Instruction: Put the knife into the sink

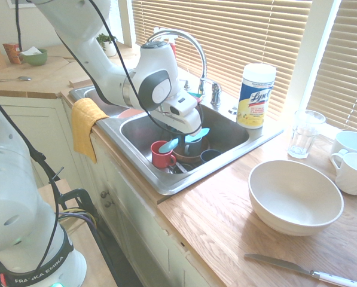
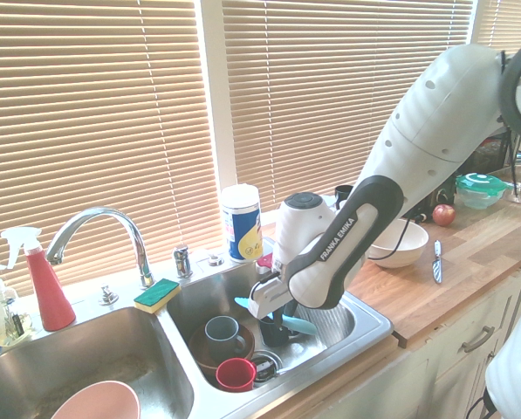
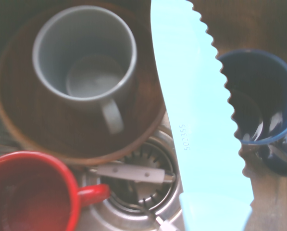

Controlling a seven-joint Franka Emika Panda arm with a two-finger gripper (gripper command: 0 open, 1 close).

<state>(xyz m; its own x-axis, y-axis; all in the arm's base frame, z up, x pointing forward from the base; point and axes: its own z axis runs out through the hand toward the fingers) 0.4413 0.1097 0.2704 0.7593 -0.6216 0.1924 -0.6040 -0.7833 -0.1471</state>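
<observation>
With gripper [image 1: 187,139] clamped on knife [image 1: 186,140] over sink [image 1: 166,185], could clip blue cup [image 3: 258,101] at 3 o'clock, tipping it.

the first exterior view is looking down from beside the arm's base, facing the window blinds [image 1: 226,36], with the sink [image 1: 166,182] sitting mid-frame and the wooden tabletop [image 1: 226,227] filling the lower right. the second exterior view is looking from the opposite side, lower and farther back, with the sink [image 2: 365,336] lying along the bottom of the frame. the wrist view is looking almost straight down from very close, blurred, onto the red cup [image 3: 28,192] and the drain [image 3: 138,192]. all three are sharing the dish-filled basin.
</observation>
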